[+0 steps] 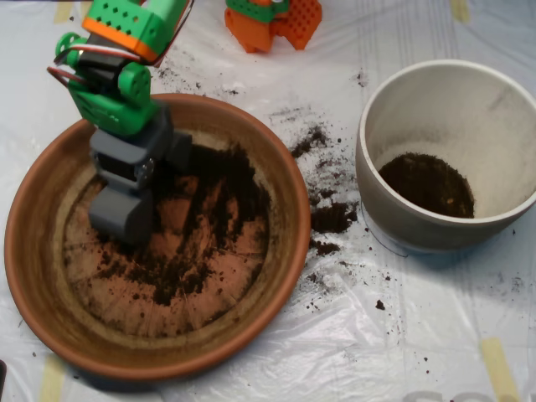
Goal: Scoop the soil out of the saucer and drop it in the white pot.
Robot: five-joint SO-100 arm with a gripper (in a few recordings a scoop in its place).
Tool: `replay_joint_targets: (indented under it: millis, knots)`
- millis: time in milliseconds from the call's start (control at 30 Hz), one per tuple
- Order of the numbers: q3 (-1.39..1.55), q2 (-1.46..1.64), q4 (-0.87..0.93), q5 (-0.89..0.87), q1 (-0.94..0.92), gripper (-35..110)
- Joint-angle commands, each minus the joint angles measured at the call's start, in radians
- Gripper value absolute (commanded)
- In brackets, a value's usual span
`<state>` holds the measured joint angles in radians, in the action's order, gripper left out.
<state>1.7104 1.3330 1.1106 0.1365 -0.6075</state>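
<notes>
Gripper (126, 209) is down inside the saucer (289, 209) at its left, soil (222, 197) spread just right of it; more soil sits in the white pot (419, 92) far right.

We see a bright, evenly lit overhead picture with a cool, slightly bluish cast. The clear plastic sheet (352, 335) glares softly in pale wrinkled streaks. Shadows are soft and short: one lies under the lower rim of the saucer (276, 167), another below the white pot (502, 92), whose inner wall darkens on the left. The picture is slightly soft overall, and the green arm (117, 88) at the top looks blurred and foreshortened.
</notes>
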Motion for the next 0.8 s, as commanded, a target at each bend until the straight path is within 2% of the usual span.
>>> replay_joint_targets:
  millis: [0,167,433,767]
  knots:
    - [0.127,0.172,-0.037,0.014,0.02,20]
    - [0.207,0.247,-0.078,0.012,0.028,5]
    - [0.218,0.311,-0.069,0.017,0.071,0]
    - [-0.041,0.422,0.184,-0.077,0.244,0]
